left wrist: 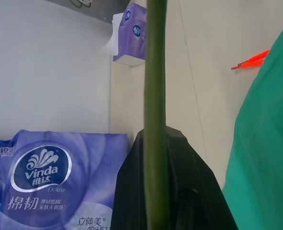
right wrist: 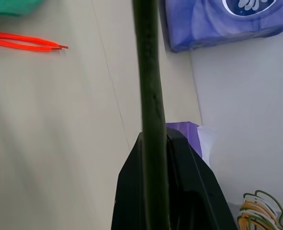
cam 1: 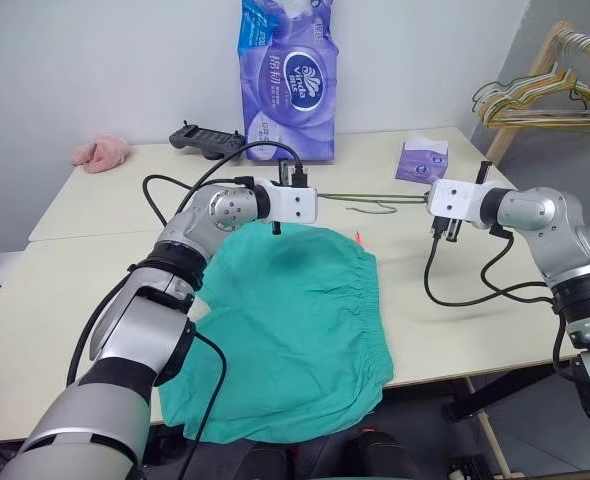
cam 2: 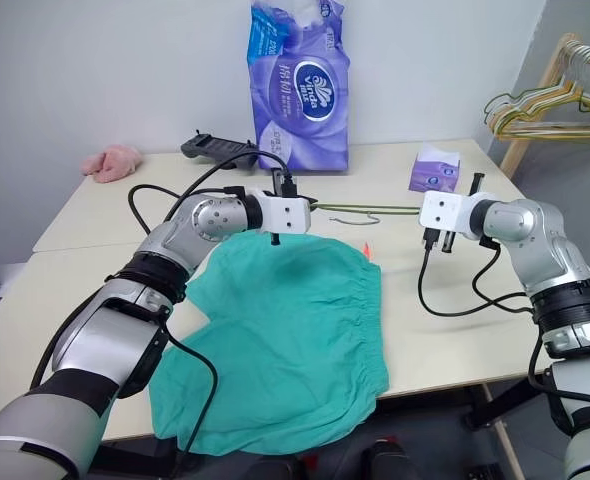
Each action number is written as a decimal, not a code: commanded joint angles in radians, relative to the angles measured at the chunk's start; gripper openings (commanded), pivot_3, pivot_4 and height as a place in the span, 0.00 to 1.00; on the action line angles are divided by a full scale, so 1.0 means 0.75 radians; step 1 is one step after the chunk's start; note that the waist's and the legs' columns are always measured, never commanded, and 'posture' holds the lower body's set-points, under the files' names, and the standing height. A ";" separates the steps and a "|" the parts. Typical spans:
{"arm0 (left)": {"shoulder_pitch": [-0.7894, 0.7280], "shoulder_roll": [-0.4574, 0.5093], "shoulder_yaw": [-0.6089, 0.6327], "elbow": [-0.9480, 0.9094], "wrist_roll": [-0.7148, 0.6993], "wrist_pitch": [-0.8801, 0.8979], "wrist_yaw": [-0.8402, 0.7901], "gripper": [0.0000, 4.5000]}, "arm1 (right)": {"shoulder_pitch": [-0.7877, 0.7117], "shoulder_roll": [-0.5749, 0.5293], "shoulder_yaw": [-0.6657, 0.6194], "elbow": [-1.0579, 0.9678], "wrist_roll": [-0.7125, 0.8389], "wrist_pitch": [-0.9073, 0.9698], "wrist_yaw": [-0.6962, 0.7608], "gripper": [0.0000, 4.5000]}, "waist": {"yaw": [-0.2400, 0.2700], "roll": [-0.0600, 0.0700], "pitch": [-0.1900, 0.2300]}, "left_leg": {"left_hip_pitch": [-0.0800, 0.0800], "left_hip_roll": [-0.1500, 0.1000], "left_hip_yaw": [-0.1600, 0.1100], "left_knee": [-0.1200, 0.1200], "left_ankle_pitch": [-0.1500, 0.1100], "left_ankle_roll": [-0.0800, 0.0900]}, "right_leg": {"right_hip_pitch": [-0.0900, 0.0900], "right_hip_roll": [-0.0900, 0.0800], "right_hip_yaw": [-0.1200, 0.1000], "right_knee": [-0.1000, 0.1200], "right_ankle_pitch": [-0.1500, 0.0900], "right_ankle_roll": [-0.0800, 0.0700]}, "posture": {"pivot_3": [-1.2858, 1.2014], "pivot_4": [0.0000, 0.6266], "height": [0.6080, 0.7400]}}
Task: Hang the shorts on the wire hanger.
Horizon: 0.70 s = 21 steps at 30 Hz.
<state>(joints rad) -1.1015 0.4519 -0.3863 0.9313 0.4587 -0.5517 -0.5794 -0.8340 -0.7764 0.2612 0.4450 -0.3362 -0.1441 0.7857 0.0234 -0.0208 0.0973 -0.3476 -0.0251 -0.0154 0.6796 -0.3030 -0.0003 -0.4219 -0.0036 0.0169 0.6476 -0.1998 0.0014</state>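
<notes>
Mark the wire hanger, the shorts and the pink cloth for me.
wire hanger (cam 1: 375, 198), left eye view: the thin wire run between the two arms.
shorts (cam 1: 295, 330), left eye view: middle of the teal fabric.
pink cloth (cam 1: 101, 153), left eye view: centre of the fluffy bundle at the table's far left corner.

We see the shorts (cam 1: 295, 330), of teal-green soft fabric, lying flat and spread on the pale surface (cam 1: 445, 330). The gathered waistband is on the far side, with an orange lace on the table by its right corner, and the lower part hangs over the near edge. The wire hanger (cam 1: 375, 200), thin and olive-grey, is held level above the surface just behind the waistband, gripped at both ends, its hook pointing toward the shorts.
</notes>
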 commanded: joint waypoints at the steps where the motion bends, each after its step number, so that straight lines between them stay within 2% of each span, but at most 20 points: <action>1: -0.023 -0.007 0.043 -0.058 -0.069 -0.010 -0.037 0.11 | 0.005 0.009 -0.036 -0.083 0.038 -0.024 0.014 0.00 | 0.000 0.000 0.000 | 0.000 0.000 0.000 0.000 0.000 0.000 | 0.000 0.000 0.000 0.000 0.000 0.000 | 0.54 0.03 1.00; 3: -0.018 -0.005 0.059 -0.062 -0.113 0.006 -0.095 0.21 | 0.026 0.008 -0.046 -0.102 0.051 -0.011 0.024 0.00 | 0.000 0.000 0.000 | 0.000 0.000 0.000 0.000 0.000 0.000 | 0.000 0.000 0.000 0.000 0.000 0.000 | 0.54 0.04 1.00; 9: -0.006 0.020 0.144 -0.080 -0.260 -0.013 -0.201 0.61 | 0.066 -0.001 -0.074 -0.133 0.087 0.052 0.046 0.00 | -0.001 0.000 0.000 | 0.000 0.001 0.000 0.000 0.000 0.000 | 0.000 0.000 0.000 0.000 0.000 0.000 | 0.54 0.04 1.00; 14: 0.111 0.091 0.207 -0.194 -0.426 -0.029 -0.390 0.93 | 0.131 -0.042 -0.115 -0.134 0.113 0.121 0.064 0.00 | -0.002 0.000 0.000 | 0.000 0.001 0.000 0.000 0.000 0.000 | 0.000 0.000 0.000 0.000 0.000 0.000 | 0.53 0.05 1.00; 19: 0.249 0.176 0.291 -0.375 -0.583 0.072 -0.509 0.93 | 0.226 -0.127 -0.178 -0.088 0.171 0.209 0.116 0.00 | -0.001 0.000 0.000 | 0.000 0.001 0.000 0.001 0.000 0.000 | 0.000 0.000 0.000 0.000 0.000 0.000 | 0.53 0.06 1.00; 21: 0.326 0.189 0.346 -0.475 -0.684 0.183 -0.545 0.93 | 0.272 -0.161 -0.221 -0.066 0.221 0.294 0.164 0.00 | -0.001 0.000 0.000 | 0.000 0.001 0.000 0.001 0.000 0.000 | 0.000 0.000 0.000 0.000 0.000 0.000 | 0.54 0.06 1.00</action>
<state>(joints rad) -0.8704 0.5829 -0.1790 0.6572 0.0237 -0.4739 -0.9655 -0.6348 -0.8663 0.1554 0.3985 -0.2122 0.0296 0.8807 0.0227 -0.0207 0.0972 -0.3474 -0.0245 -0.0156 0.6801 -0.3032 0.0000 -0.4216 -0.0036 0.0167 0.6476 -0.1998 0.0014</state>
